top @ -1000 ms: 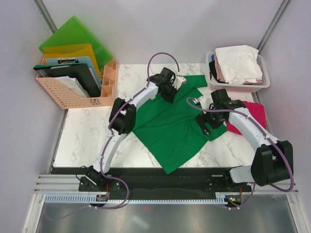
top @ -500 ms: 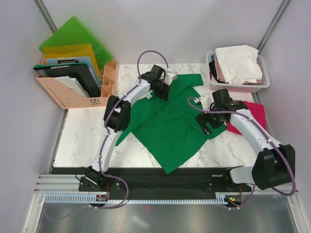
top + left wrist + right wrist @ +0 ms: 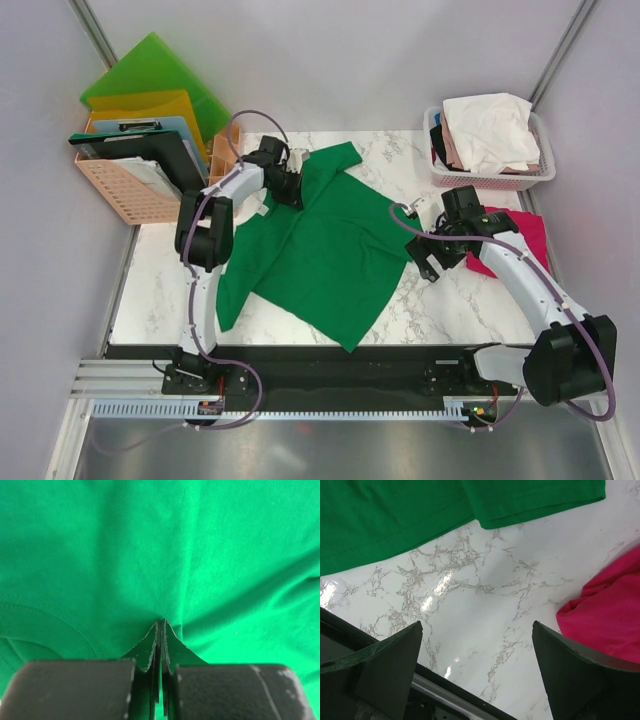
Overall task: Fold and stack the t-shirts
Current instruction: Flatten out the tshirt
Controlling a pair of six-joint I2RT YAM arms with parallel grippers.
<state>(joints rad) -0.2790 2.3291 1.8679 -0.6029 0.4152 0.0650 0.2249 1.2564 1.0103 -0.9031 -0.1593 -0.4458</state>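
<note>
Left hand (image 3: 161, 630): clamped tight on a small pinch of the green t-shirt (image 3: 330, 250); the cloth rises to a peak between the fingers.
Left hand position: over the far left part of the shirt, just beside the peach file organizer (image 3: 130, 200).
Right hand (image 3: 476, 635): fingers spread wide and holding nothing; it hangs over bare marble.
Right hand position: between the right edge of the green t-shirt and the magenta t-shirt (image 3: 607, 610), touching neither.
Green t-shirt: lies spread on the tabletop (image 3: 160, 270), centre to left, turned at an angle to the tabletop edges.
Green t-shirt, far edge: one sleeve points toward the back of the tabletop.
Green t-shirt, near edge: the lowest corner reaches the near edge of the tabletop.
Green t-shirt, right edge: the stitched hem and a sleeve end lie flat on the marble, as the right wrist view shows.
Magenta t-shirt: bunched at the right edge of the tabletop, partly under the right arm.
Basket (image 3: 490, 182): stands at the far right corner and holds a crumpled white t-shirt (image 3: 490, 125).
Open room, left: a bare marble strip runs along the left side of the green t-shirt.
Open room, right: bare marble lies between the two shirts and up to the basket.
</note>
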